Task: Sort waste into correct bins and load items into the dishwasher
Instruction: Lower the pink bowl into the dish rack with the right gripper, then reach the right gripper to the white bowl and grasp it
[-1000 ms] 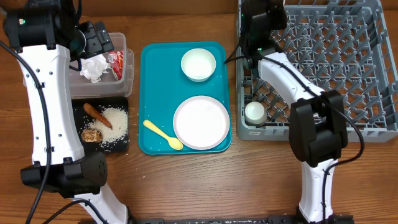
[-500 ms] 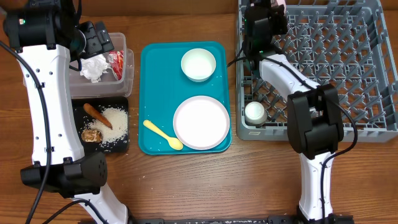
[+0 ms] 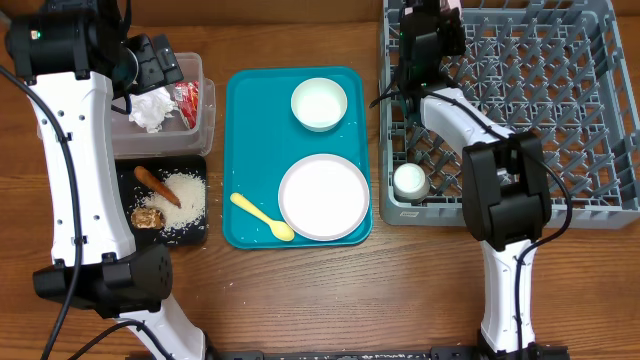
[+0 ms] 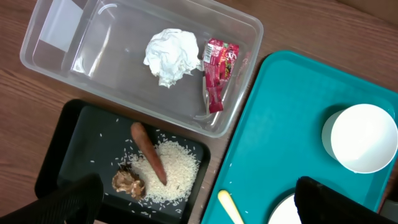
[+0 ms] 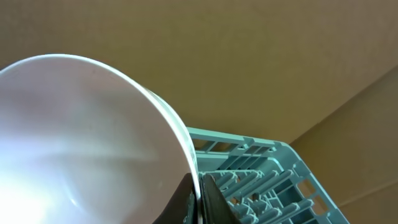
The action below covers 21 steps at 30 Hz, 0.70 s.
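Observation:
My right gripper point(image 5: 198, 198) is shut on the rim of a pale pink bowl point(image 5: 81, 143), held over the back left corner of the grey dish rack point(image 3: 540, 110); the arm hides the bowl from overhead. My left gripper point(image 4: 199, 208) is open and empty above the bins. The clear tub point(image 4: 56, 59) holds the napkin point(image 4: 169, 55) and the wrapper point(image 4: 219, 71). The black tray point(image 4: 68, 143) holds the sausage point(image 4: 148, 152), rice point(image 4: 177, 168) and the food lump point(image 4: 129, 184). A white bowl point(image 3: 319, 103), plate point(image 3: 323, 197) and yellow spoon point(image 3: 262, 217) lie on the teal tray. A cup point(image 3: 410, 180) stands in the rack.
The teal tray point(image 3: 245, 120) sits between the bins on the left and the rack on the right. The right arm's base point(image 3: 510, 260) stands in front of the rack. Bare wooden table lies along the front edge.
The right gripper with the pink bowl has come down slightly over the rack's corner. The left arm has not moved.

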Tool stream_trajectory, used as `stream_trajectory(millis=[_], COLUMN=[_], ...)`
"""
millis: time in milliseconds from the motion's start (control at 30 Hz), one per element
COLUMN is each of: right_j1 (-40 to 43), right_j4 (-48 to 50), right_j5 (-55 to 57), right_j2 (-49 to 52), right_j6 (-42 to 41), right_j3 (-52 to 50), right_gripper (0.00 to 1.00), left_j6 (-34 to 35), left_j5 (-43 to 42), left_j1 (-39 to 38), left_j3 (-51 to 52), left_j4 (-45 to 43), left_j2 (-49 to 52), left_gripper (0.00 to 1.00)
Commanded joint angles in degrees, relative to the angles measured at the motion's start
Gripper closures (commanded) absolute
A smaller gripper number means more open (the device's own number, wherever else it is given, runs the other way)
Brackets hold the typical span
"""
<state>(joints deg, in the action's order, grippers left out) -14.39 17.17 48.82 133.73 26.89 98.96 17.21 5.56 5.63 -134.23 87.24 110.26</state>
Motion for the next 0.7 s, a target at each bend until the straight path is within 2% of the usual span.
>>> stream_trajectory(millis=[0,200,333,433,500,667], right_j1=[-0.5,-3.72,-6.16,-7.96,-8.72,-9.77], right_j4=[0.33,1.01,0.31,0.35,0.79,3.65], right_j5=[0.02,4.74,8.94,11.08,11.56,12.26], right_j2=[1.31,1.31,1.31,1.31,1.29,1.18], right_j6=[0.83,0.83,0.87,2.1,2.08,2.1], right_j3=[0.0,0.0,0.0,0.0,0.02,0.11], right_gripper=[0.96,0.95,0.72,0.61,0.5,0.4], left_j6=[0.39,0.39,0.39,0.39,0.39,0.39], left_j5=[-0.61,-0.59,-0.59,-0.61,-0.61,-0.61], left_j1=[-0.02,-0.02,-0.02,-0.07,-0.07,-0.07], left_j3=[0.26,0.26,0.26,0.26,0.26,0.26], left_j4=[-0.11,-0.11,-0.11,-0.11,-0.11,-0.11], left_j2=[-0.76,-0.76,-0.76,-0.76,-0.76,-0.76], left_gripper=[0.0,0.0,0.0,0.0,0.0,0.0])
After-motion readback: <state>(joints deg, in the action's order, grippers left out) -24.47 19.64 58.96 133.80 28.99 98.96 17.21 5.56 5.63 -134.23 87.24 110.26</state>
